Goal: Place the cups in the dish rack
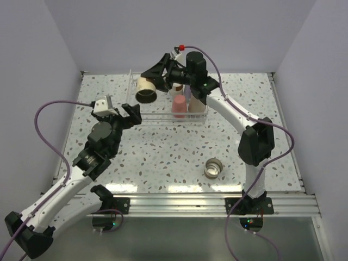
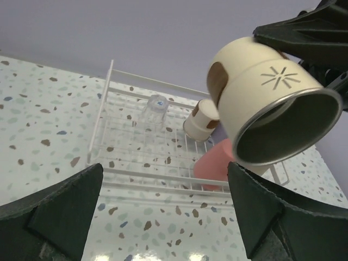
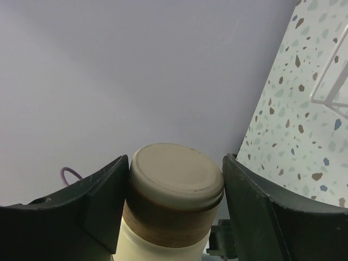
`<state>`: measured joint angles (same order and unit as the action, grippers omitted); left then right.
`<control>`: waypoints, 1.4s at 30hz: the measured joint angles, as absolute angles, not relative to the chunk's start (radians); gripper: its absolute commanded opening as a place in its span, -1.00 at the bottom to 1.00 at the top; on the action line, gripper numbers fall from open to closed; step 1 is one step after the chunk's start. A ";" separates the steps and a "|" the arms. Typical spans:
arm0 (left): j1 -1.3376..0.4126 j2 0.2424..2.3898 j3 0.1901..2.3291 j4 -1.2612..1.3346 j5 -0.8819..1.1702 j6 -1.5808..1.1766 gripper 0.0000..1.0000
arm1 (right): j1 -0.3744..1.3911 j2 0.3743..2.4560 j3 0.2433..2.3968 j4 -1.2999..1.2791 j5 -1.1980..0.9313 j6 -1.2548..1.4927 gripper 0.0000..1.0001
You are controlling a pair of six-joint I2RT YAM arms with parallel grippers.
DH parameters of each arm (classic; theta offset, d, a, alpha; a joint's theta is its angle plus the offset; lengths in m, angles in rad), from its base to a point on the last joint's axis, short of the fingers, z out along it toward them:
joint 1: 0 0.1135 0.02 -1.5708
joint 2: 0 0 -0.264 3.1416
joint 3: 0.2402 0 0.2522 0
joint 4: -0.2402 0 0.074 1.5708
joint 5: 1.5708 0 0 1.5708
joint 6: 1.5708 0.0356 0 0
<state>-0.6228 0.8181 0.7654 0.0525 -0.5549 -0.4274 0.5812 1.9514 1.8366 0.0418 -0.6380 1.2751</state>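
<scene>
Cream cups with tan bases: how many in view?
3. Held cup in the right gripper above the dish rack; racked cup beside the red-pink cup; third cup lying on the table near the right arm. The arm may hide more.

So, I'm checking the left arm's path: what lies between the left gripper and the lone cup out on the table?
Nothing but bare speckled table, seen in the top view: no object sits between the left gripper and the loose cup.
</scene>
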 measured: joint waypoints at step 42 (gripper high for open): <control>-0.525 1.157 0.828 0.100 -0.416 -0.318 0.83 | 0.538 1.710 1.774 -0.275 -0.648 0.940 -0.81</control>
